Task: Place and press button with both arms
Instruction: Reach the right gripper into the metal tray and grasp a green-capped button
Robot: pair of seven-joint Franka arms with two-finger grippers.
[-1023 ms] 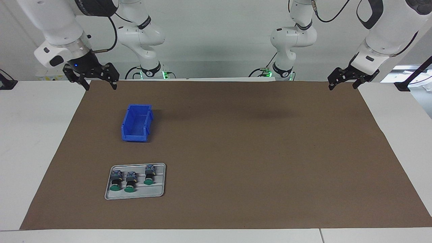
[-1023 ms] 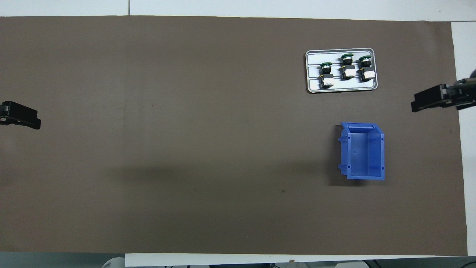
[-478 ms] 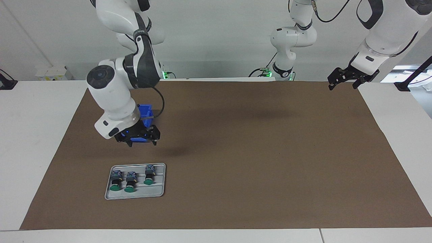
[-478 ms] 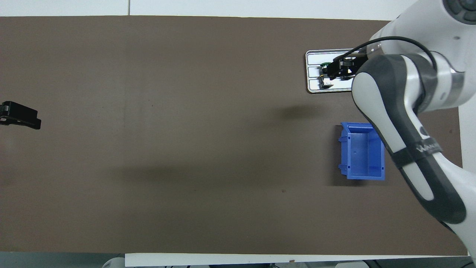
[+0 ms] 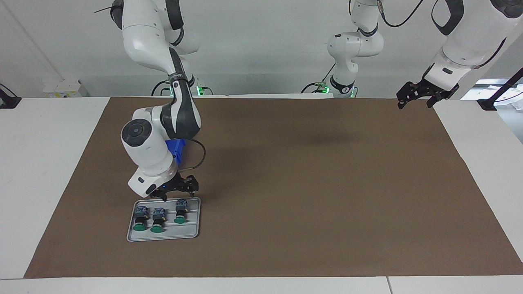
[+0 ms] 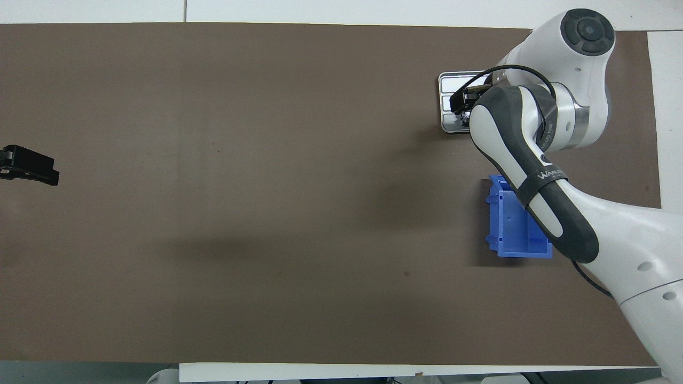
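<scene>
1. Surface (image 5: 286, 183): brown sheet over white tabletop, filling most of both views.
2. Tray (image 5: 194, 233): grey, shallow, rectangular, lower left of the facing view. In the overhead view only its end shows (image 6: 447, 85), upper right of the frame; the rest is covered by the right arm.
3. Buttons, three alike, lying in a row in the tray, green caps toward the bottom of the facing frame, blue-grey blocks toward the top: first button (image 5: 139, 222), second button (image 5: 157, 222), third button (image 5: 179, 214). None is held.
4. Bin (image 5: 176, 148): blue, open-topped, above the tray in the facing view, largely hidden by the right arm; seen in part in the overhead view (image 6: 509, 229), right of centre.
5. Right gripper (image 5: 175, 190): low over the tray's upper edge in the facing view, just above the blocks of the buttons. Fingers spread apart, holding nothing, touching no button.
6. Left gripper (image 5: 416, 97): upper right of the facing view, over the sheet's corner; waiting. Fingers spread wide, holding nothing. Overhead view shows its tip at the left edge (image 6: 29, 165).
</scene>
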